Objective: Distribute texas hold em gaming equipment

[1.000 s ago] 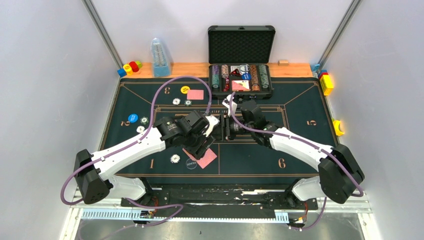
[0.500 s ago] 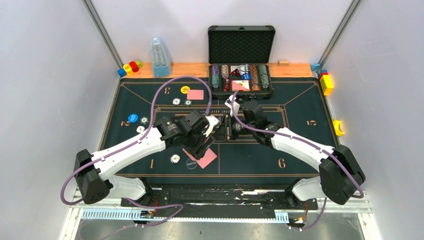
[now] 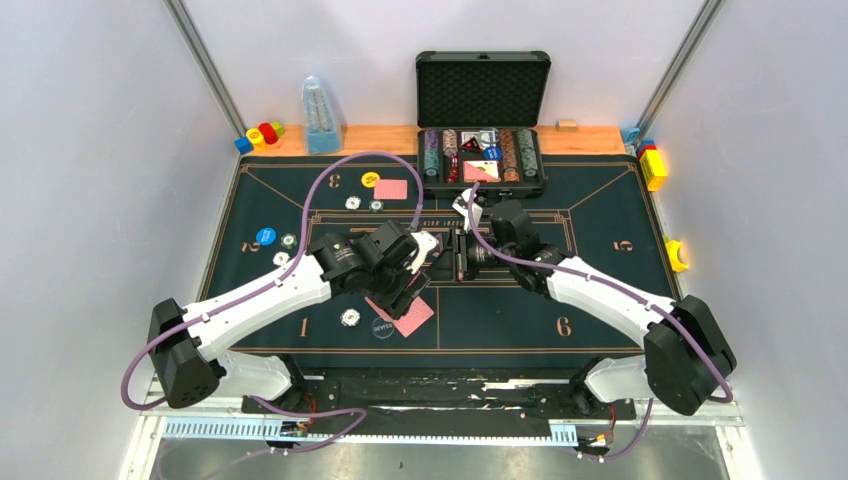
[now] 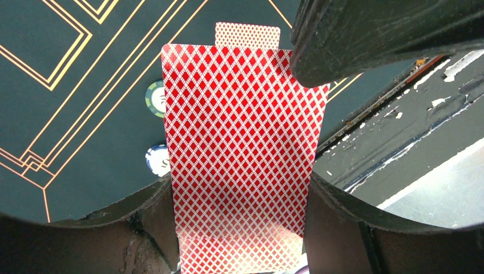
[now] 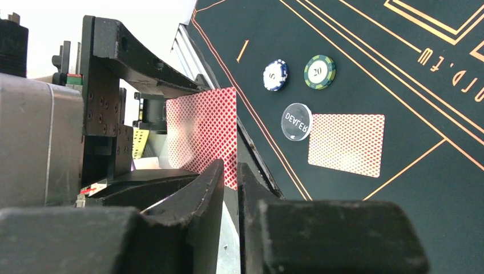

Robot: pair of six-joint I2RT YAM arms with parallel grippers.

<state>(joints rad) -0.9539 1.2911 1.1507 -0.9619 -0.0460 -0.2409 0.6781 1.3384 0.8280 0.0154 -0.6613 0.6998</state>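
On the left of the green mat (image 3: 600, 300), by the 2, a blue disc (image 3: 265, 236) lay beside a pair of chips (image 3: 288, 240). Farther back, by the 3, sat a yellow disc (image 3: 370, 179), a lone card (image 3: 391, 189) and two more chips (image 3: 352, 202). The left gripper (image 4: 240, 222) gripped red-backed cards (image 4: 240, 148) by their long edges, holding them clear of the tabletop near the 1. Beneath them on the mat lay a single card (image 5: 346, 144) with a clear dealer button (image 5: 297, 121) just beside it. A blue-and-white chip (image 5: 275, 75) and a green chip (image 5: 319, 71) sat side by side close to the button. The right gripper (image 5: 230, 171) met the held cards from the right, its jaws drawn almost together and pinching their top corner. At the back, the open black case (image 3: 482, 95) held rows of chips and more cards.
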